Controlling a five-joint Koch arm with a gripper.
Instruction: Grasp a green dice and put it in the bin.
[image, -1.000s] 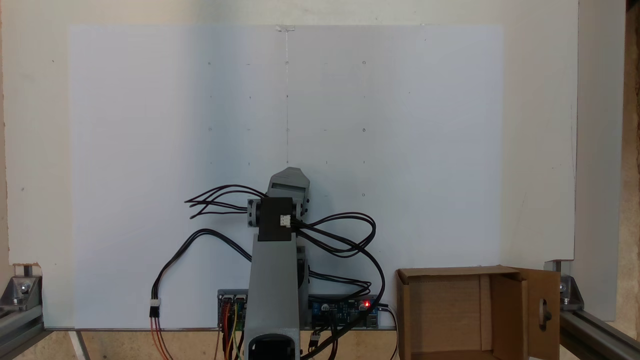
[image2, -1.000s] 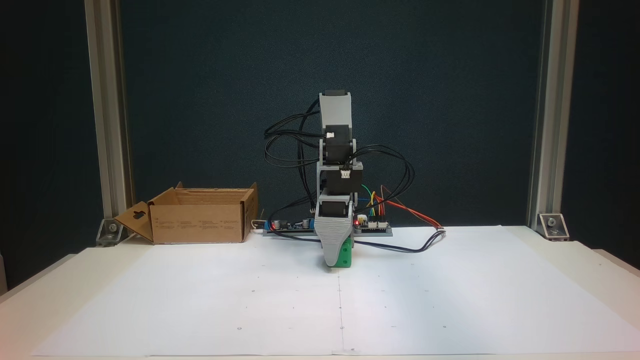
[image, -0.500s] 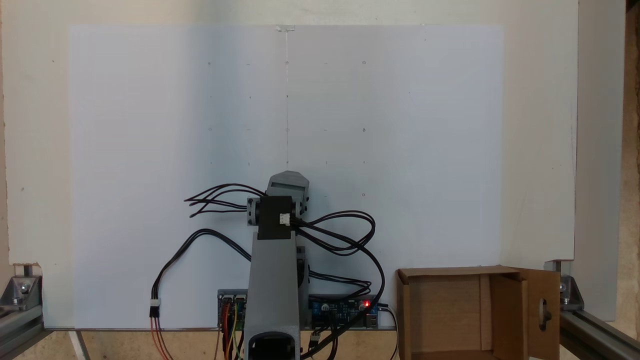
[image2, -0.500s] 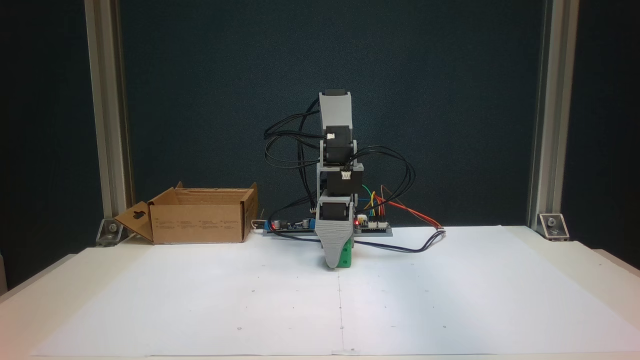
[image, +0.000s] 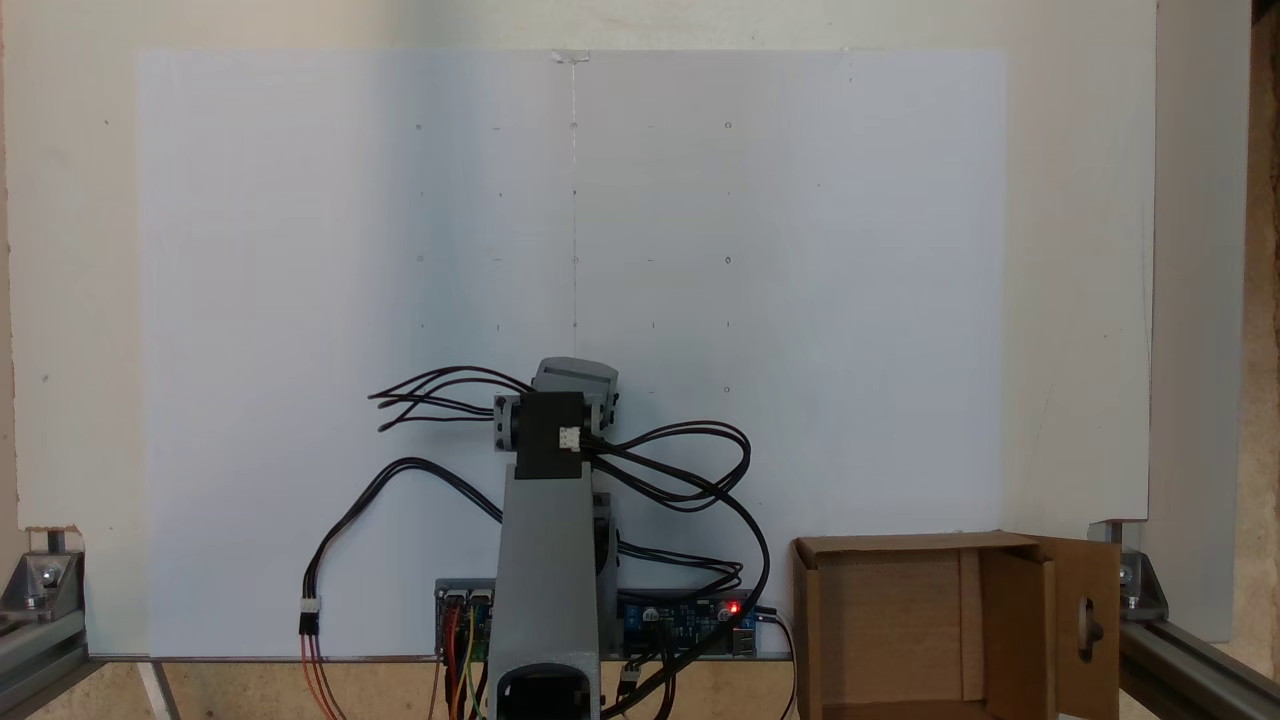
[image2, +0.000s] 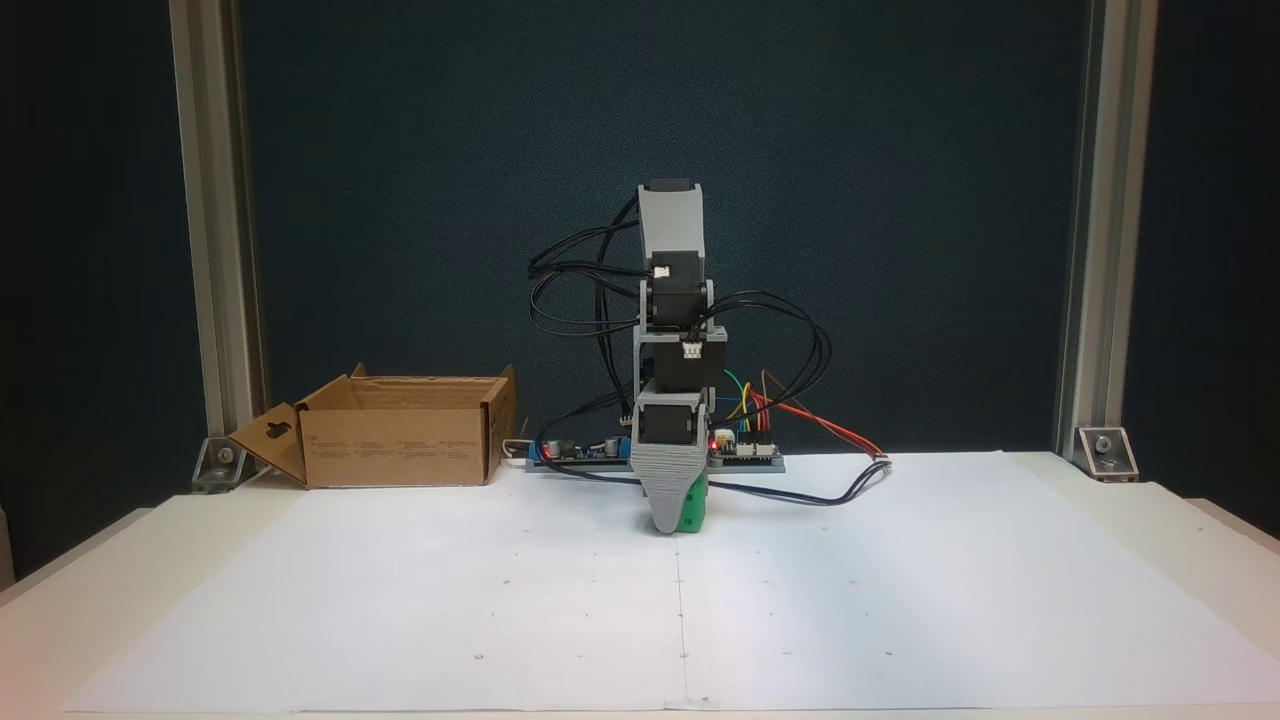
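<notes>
Dice: green dice (image2: 694, 508) low at the gripper tip, mid-table, on the centre line of the white paper sheet (image2: 900, 600); mostly hidden behind the grey jaw, one green side showing.
Contact with paper: hard to say from the front view; seems just clear of the sheet or barely touching it.
Gripper: gripper (image2: 680, 512) pointing straight down, grey jaw in front, dice behind it; jaws one behind the other for this camera, so grip cannot be told, though likely pinching the cube.
Top-down view: arm (image: 548, 560) folded over the spot, wrist housing covering the fingers.
Bin: bin (image2: 400, 440) at the rear left of the table in the front view, lower right (image: 900, 620) in the top-down view; flaps open, keyhole flap out to the side, visible part of the floor bare.
Gap: dice and bin well apart.
Done: approach complete; grasp probably made.
Left: lift clear, swing sideways toward the box, carry over the rim, release inside.
Progress: early, roughly a third by judgement.
Risk: cables (image2: 800, 340) looping beside the wrist, may drag during the swing.
</notes>
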